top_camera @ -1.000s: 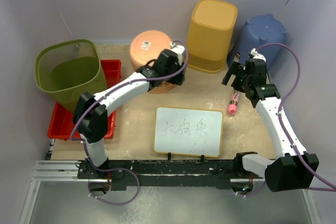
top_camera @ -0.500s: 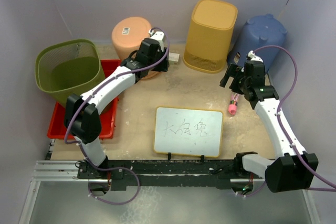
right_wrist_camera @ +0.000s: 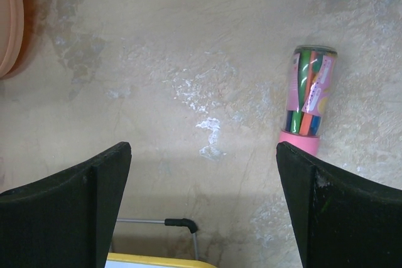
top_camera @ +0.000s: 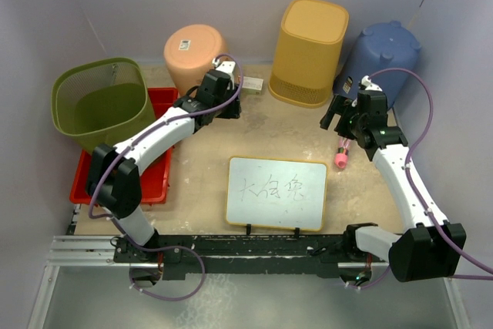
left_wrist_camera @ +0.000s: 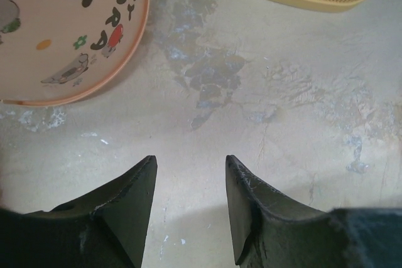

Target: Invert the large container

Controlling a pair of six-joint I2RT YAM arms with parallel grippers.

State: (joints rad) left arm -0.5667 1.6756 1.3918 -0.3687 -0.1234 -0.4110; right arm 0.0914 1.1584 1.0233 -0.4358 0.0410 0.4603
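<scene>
Four bins [top_camera: 100,105] [top_camera: 192,50] [top_camera: 310,48] [top_camera: 387,53] (one whiteboard [top_camera: 275,193])

Large container [top_camera: 192,50]: round, peach-coloured plastic with cartoon print on its wall. It stands inverted, closed base up and wide rim on the table, upper left of centre.

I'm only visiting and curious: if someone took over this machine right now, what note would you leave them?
Left fingers: open, empty, over the table beside the peach bin.
Right fingers: open, empty, near the marker tube.
Done: the peach bin stands bottom up, rim on the table.
Left: likely just drawing the arms back; confirm that bin was meant, as the green mesh bin stands open side up.
</scene>
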